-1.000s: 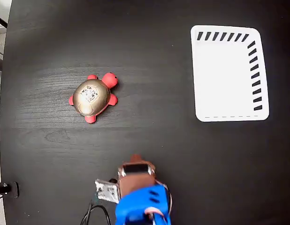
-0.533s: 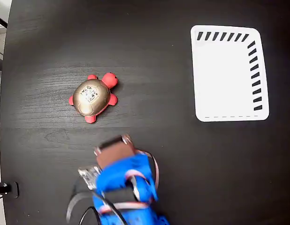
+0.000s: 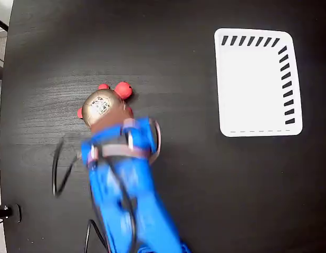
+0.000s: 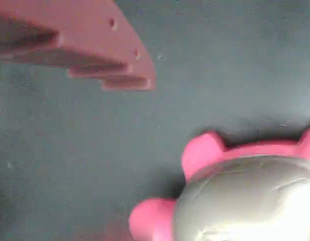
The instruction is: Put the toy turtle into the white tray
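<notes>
Sitting on the dark worktop (image 3: 194, 174), left of centre in the fixed view, the toy turtle (image 3: 102, 104) is upright, shell up, head (image 3: 123, 90) toward upper right. Not in the white tray (image 3: 255, 84), which lies well apart at upper right and holds nothing.

Handling, my read: shell looks glossy, domed and hard, so likely slippery and prone to squirting out if pinched high on the dome. Looks small and light. Better hold is low across the shell's sides, between the feet, jaws straddling the body. Feet (image 4: 202, 153) and head look too small to grip reliably.

Blue arm (image 3: 126, 190) covers the turtle's lower right edge in the fixed view, motion-blurred. Gripper itself is a reddish-brown blur at the end of the arm there. Wrist view shows one reddish-brown finger (image 4: 90, 45) at top left, well clear of the shell (image 4: 245, 201), bare worktop between them. Second finger is out of frame, so I cannot tell whether the jaws are open or closed. Nothing is gripped as far as visible.

Step in hand: approach, not yet grasped. Risk: nudging the turtle sideways on descent.
</notes>
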Motion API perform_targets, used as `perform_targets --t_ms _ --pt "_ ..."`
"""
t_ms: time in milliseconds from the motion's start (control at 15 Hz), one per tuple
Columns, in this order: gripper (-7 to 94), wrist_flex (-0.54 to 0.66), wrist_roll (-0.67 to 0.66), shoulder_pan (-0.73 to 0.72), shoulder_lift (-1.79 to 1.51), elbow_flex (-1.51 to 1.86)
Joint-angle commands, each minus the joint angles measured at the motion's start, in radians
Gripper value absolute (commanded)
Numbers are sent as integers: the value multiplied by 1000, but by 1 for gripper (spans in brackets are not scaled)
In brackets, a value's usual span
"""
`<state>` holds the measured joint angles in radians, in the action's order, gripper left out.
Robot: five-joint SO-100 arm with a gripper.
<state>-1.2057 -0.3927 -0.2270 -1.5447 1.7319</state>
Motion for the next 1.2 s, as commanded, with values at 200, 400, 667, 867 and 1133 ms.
perform_targets --t_ms 200,400,667,867,1133 --pt "61 14 -91 -41 98 -156" --pt "62 -25 -84 -80 110 -163" --pt "62 -29 -75 -98 144 -160" --pt "62 -15 -69 -106 181 -166" --pt "67 44 -69 -92 239 -166"
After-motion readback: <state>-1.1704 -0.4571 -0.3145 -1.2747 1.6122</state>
